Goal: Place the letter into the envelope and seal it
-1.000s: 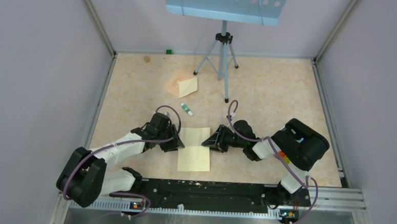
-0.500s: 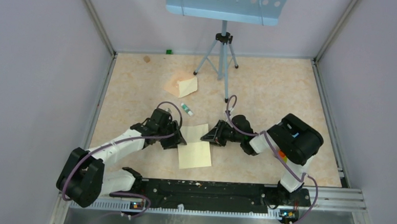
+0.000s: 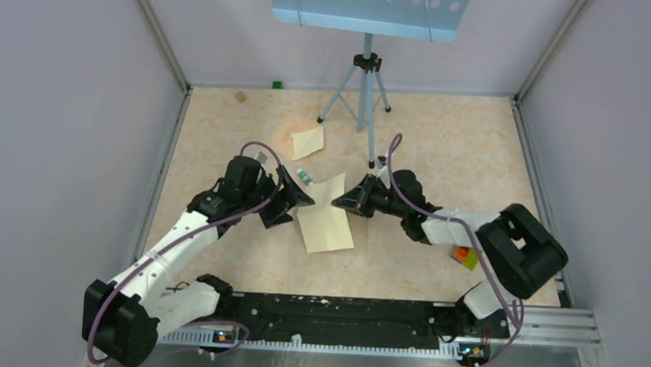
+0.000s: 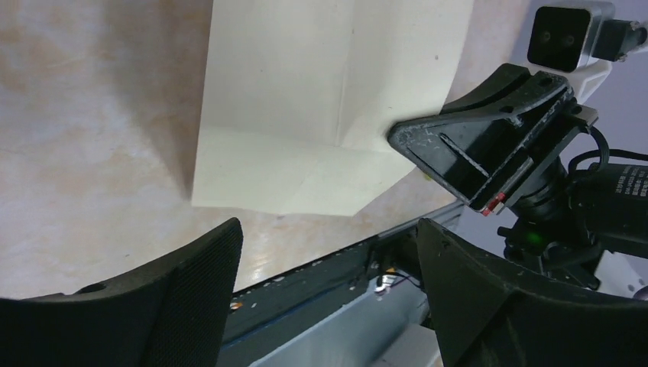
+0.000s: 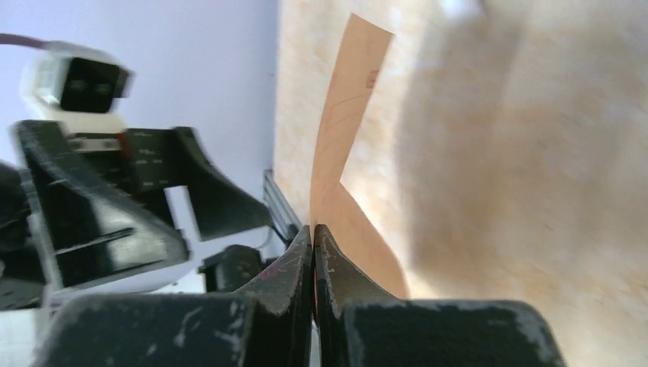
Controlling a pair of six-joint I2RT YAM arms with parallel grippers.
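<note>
The right gripper (image 3: 336, 203) has its fingers pressed together on one edge of the letter (image 3: 327, 226), holding that side curled up off the desk (image 3: 442, 147). The left gripper (image 3: 294, 204) faces it from just across the sheet, fingers spread wide and holding nothing. The envelope (image 3: 306, 140) lies beyond the left gripper, apart from the letter.

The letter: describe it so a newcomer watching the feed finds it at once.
Mid-table, between the two arms, is the letter. It is the large pale cream creased sheet pinched by the right gripper, unlike the smaller envelope near the tripod.
</note>
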